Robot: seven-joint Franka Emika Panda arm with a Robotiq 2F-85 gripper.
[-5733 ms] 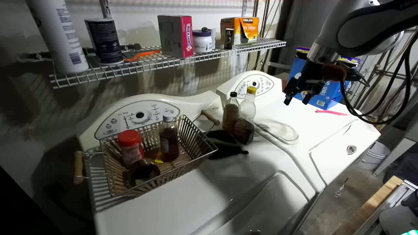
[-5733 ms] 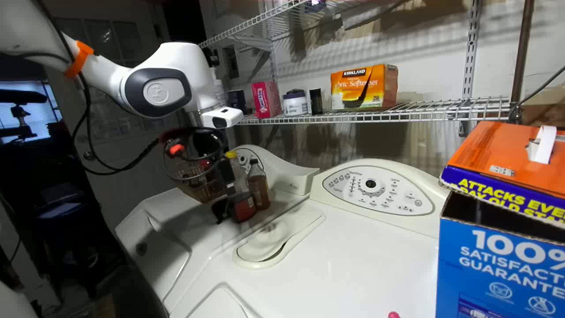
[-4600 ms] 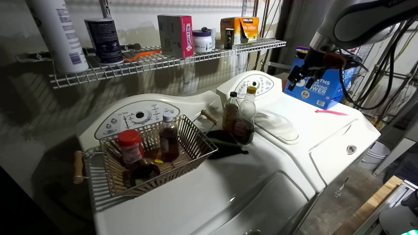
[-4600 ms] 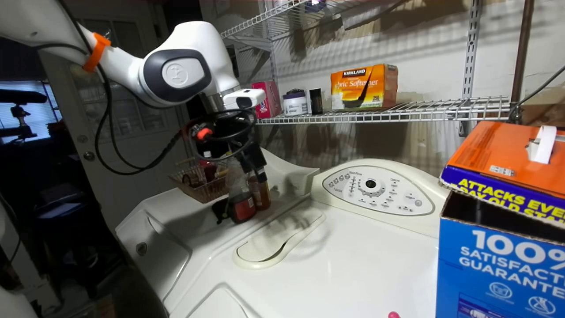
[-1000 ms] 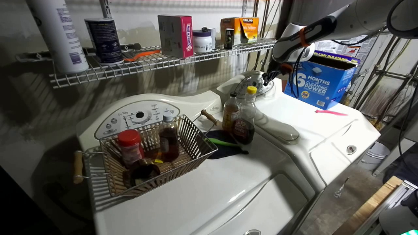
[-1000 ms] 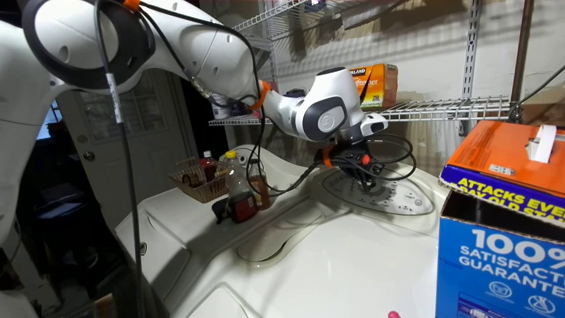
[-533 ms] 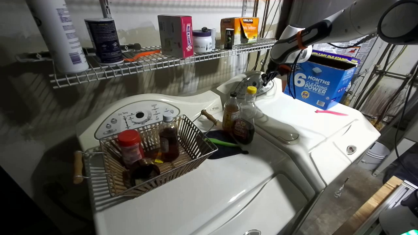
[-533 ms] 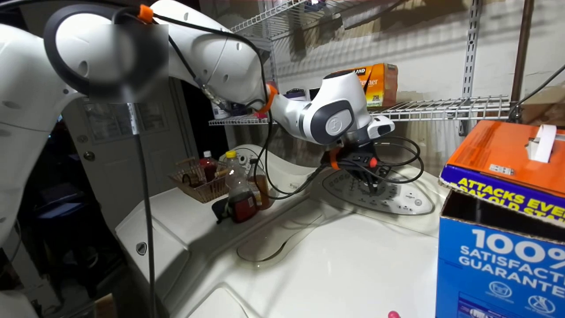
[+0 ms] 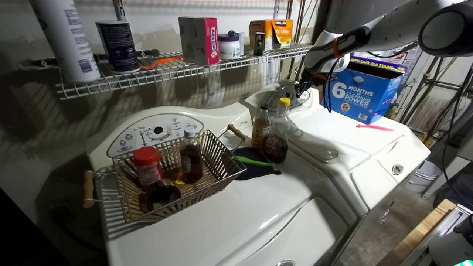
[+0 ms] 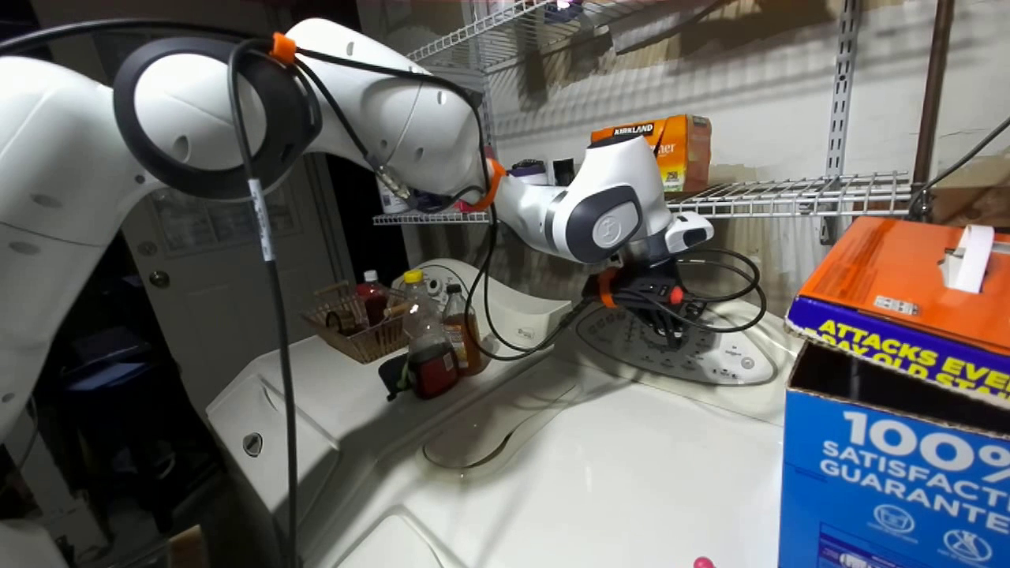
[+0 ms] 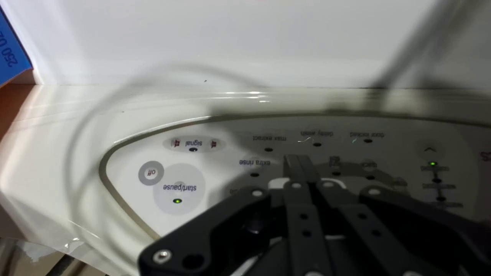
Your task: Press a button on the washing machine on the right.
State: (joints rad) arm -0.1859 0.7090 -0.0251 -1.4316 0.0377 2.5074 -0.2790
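The white washing machine (image 10: 631, 465) on the right has a hump-shaped console with an oval control panel (image 10: 714, 359). My gripper (image 11: 298, 157), fingers together and holding nothing, reaches over that panel; whether its tips touch the surface I cannot tell. Upside down in the wrist view, the start/pause button (image 11: 179, 191) glows green left of the fingertips, and the off button (image 11: 151, 172) sits beyond it. Extra rinse (image 11: 254, 163) lies just left of the tips. The fingers and their shadow hide the panel's middle. In an exterior view the gripper (image 9: 298, 94) is beside the dark knob (image 9: 288, 95).
A blue box (image 9: 364, 92) stands on the machine beside the console. A wire shelf (image 10: 789, 207) runs behind the arm. On the neighbouring white appliance are a wire basket (image 10: 367, 343) and syrup bottles (image 9: 276, 146). A pink item (image 9: 375, 127) lies on the washer.
From well in front of the console, my arm has come in to the control panel. It has also come lower; the gripper has gone from open to shut.
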